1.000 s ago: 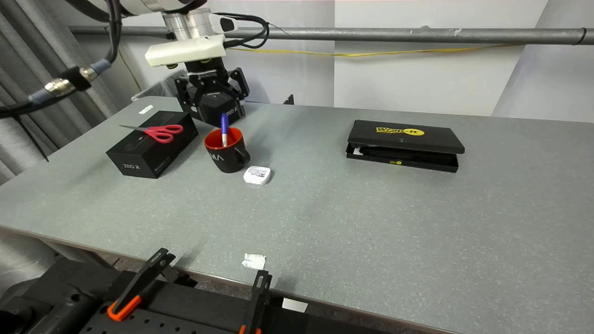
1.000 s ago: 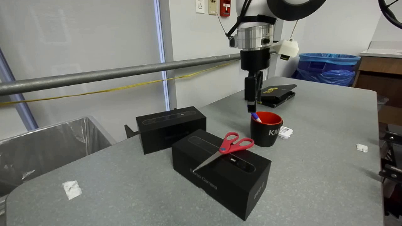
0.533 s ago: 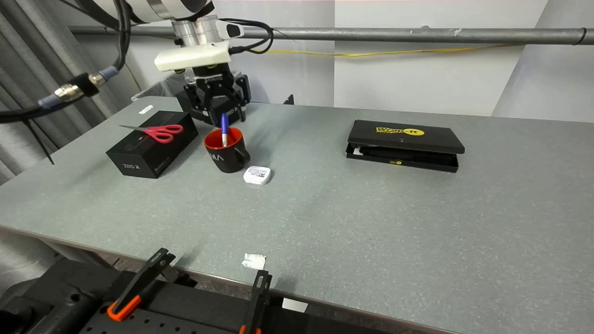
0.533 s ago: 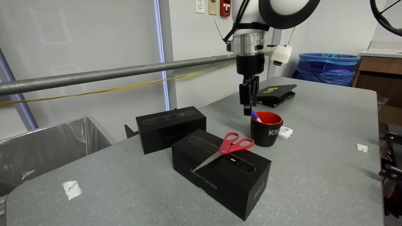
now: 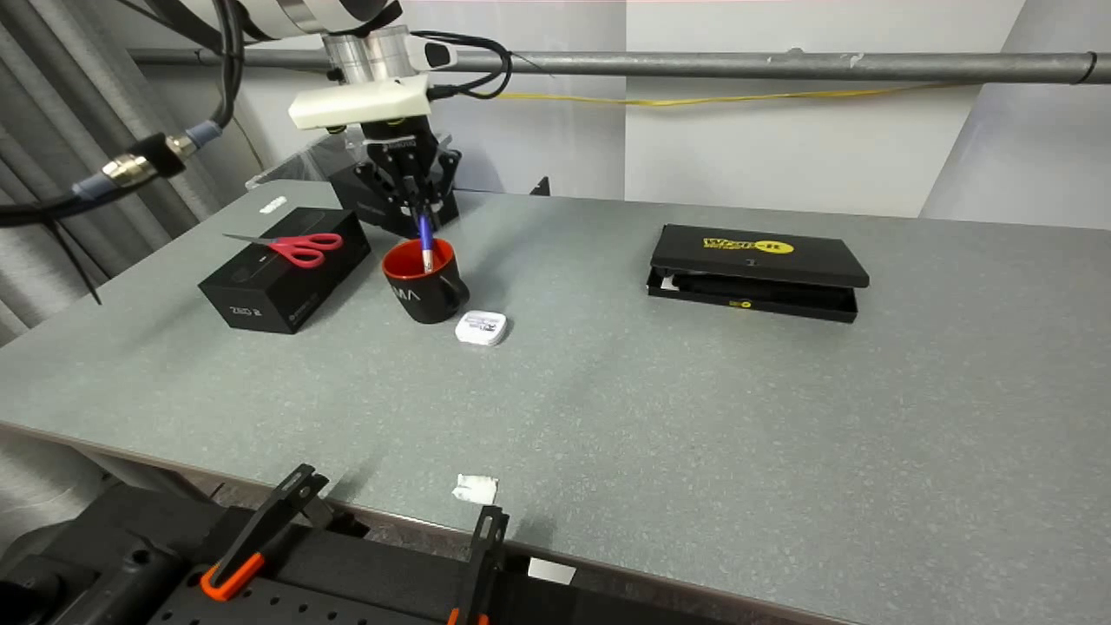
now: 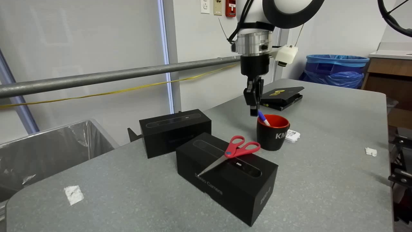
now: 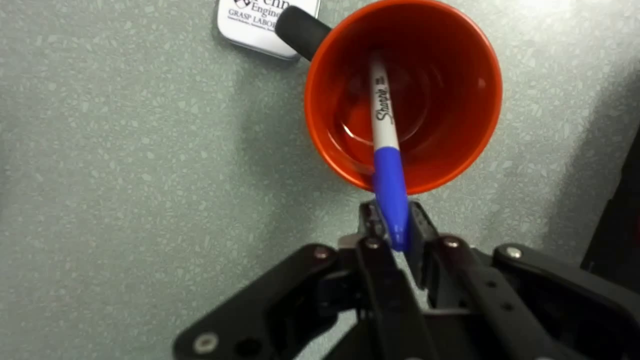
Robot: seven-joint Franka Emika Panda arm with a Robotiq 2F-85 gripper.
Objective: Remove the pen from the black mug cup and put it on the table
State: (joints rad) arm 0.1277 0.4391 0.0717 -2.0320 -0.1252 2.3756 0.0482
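The pen [image 7: 391,175] has a blue cap and a pale barrel marked Sharpie. It leans inside the black mug cup [image 5: 417,299], cap end above the red rim, barrel tip down in the cup. My gripper [image 7: 394,220] is shut on the blue cap just outside the rim, one finger on each side. In both exterior views the gripper [image 6: 254,111] points down beside the mug, above the grey speckled table [image 5: 694,434]. The mug stands upright, its handle [image 7: 302,32] towards a small white case.
That white case [image 5: 481,328] lies near the mug. Red scissors [image 6: 238,149] rest on a black box [image 6: 225,183]; another black box [image 6: 173,132] stands behind. A flat black case [image 5: 755,269] lies farther along the table. White scraps [image 6: 73,194] are on the surface.
The gripper first moved slightly lower and over to the pen, then its fingers came together on the cap. The pen's top has shifted a little; the mug has hardly moved.
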